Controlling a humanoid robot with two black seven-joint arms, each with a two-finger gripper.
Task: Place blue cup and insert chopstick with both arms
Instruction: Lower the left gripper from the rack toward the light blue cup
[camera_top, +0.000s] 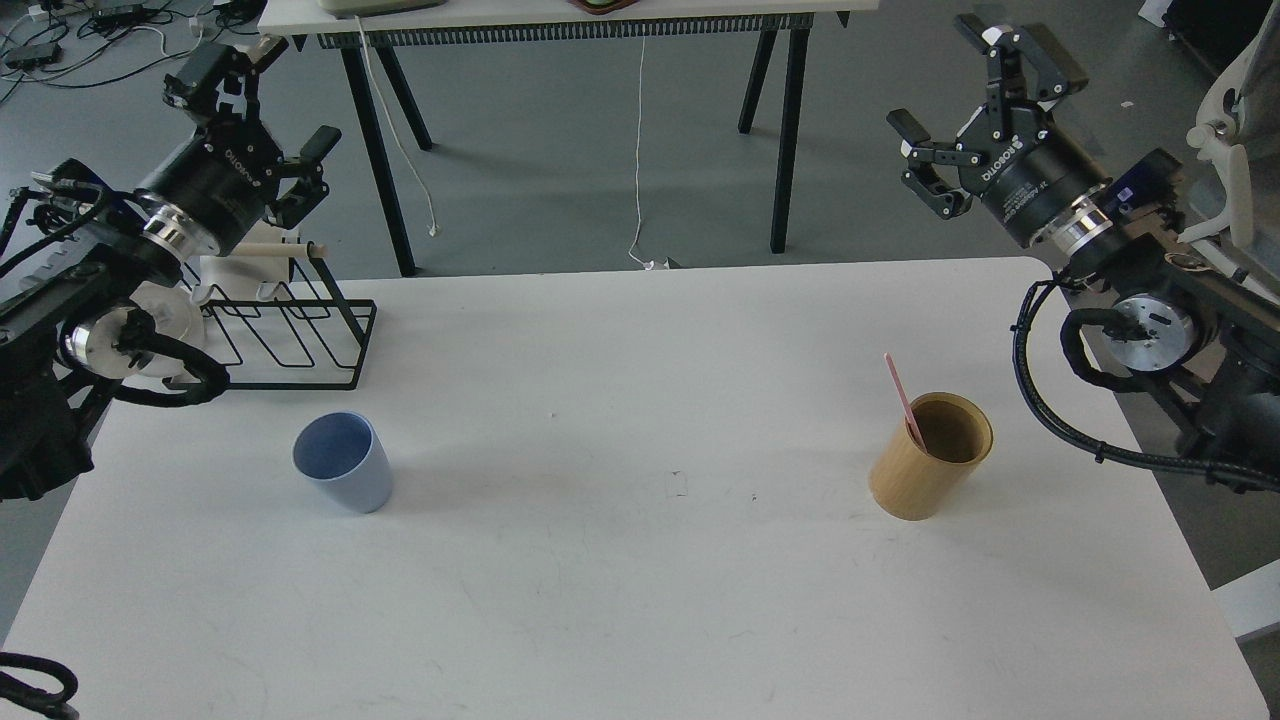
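Observation:
The blue cup (343, 462) stands upright and empty on the left part of the white table (640, 580). On the right side, the pink chopstick (903, 399) leans inside a tan wooden cylinder (930, 456), its upper end sticking out to the upper left. My left gripper (272, 105) hangs open high at the far left, above the wire rack and well away from the cup. Over the table's far right corner my right gripper (965, 85) is raised and open, with nothing between its fingers.
A black wire rack (285, 325) with a pale wooden dowel (285, 251) sits at the table's back left, under my left arm. Behind the table stands another table with black legs (785, 140) and hanging cables. A white chair (1235, 150) is at the right edge.

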